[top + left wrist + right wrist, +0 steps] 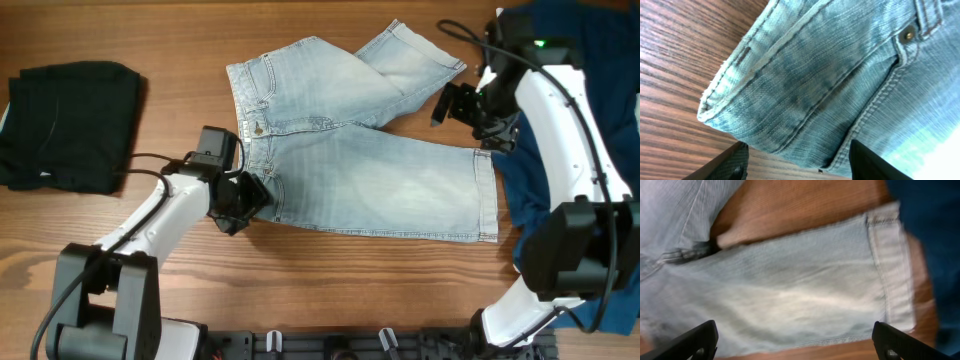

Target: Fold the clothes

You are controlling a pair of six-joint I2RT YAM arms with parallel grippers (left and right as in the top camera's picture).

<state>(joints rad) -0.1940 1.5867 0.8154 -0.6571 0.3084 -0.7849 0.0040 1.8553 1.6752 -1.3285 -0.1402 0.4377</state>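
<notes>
The pale light-blue denim shorts (360,160) lie flat in the middle of the table, waistband to the left, one leg reaching right and the other angled up to the back. My left gripper (243,203) is open at the near waistband corner, which fills the left wrist view (805,85); one finger is over bare wood, the other over denim. My right gripper (462,108) is open and empty above the gap between the leg ends. The right wrist view shows a leg and its hem (890,270) between the wide-apart fingers.
A folded black garment (72,125) lies at the far left. A big dark-blue garment (590,150) lies along the right side under the right arm, touching the shorts' leg hem. Wooden table (330,280) shows in front of the shorts.
</notes>
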